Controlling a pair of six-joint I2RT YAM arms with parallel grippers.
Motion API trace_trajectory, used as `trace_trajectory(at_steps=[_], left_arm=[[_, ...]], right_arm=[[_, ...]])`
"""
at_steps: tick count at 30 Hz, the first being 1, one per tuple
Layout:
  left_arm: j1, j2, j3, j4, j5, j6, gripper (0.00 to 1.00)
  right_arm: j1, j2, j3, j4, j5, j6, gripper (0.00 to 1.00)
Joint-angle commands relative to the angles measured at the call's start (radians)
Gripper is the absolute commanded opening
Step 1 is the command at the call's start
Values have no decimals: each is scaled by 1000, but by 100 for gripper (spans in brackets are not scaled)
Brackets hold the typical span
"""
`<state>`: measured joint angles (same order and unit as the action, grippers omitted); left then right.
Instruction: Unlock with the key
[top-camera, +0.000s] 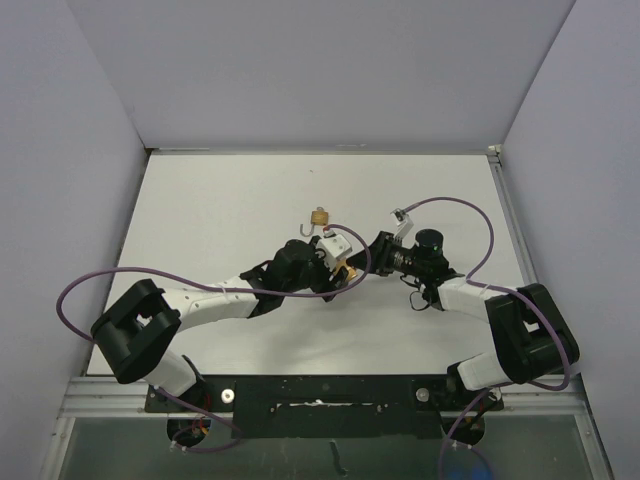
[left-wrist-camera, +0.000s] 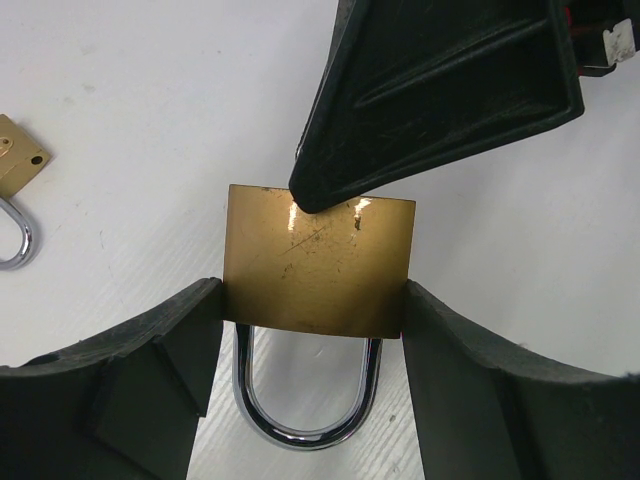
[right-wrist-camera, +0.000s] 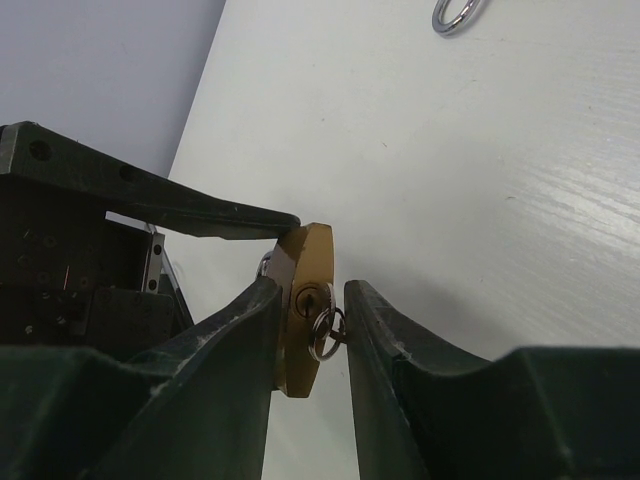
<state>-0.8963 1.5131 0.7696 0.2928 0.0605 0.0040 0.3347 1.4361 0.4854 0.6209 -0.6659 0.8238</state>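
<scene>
left gripper (left-wrist-camera: 312, 305) pinches the brass padlock (left-wrist-camera: 318, 262) by its sides, mid-table. key (right-wrist-camera: 325, 325) sits in its keyhole between the right gripper (right-wrist-camera: 312, 290) fingers, can't tell if squeezed. step looks like turning the key: needs a firm pinch, then a wrist twist. spare padlock (top-camera: 319, 216) lies beyond.

Mid-table jammed: my left claw (left-wrist-camera: 313, 300) and right claw (right-wrist-camera: 315, 300) meet nose to nose on the large brass padlock with steel shackle (left-wrist-camera: 318, 265); nothing passes between. 1 small brass padlock (top-camera: 319, 216) lies just beyond. White tabletop (top-camera: 200, 200) open far, left, right.
</scene>
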Motion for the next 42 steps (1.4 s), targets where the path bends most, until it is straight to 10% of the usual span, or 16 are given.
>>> trace_trajectory(at_steps=[1, 27, 42], left_arm=[[-4, -76, 43, 166, -8, -7, 0], [-6, -51, 19, 249, -27, -20, 0], [-56, 12, 52, 284, -117, 3, 0]], right_arm=[[-2, -3, -8, 67, -8, 6, 31], [-4, 42, -9, 143, -11, 70, 0], [-5, 25, 92, -78, 24, 102, 0]])
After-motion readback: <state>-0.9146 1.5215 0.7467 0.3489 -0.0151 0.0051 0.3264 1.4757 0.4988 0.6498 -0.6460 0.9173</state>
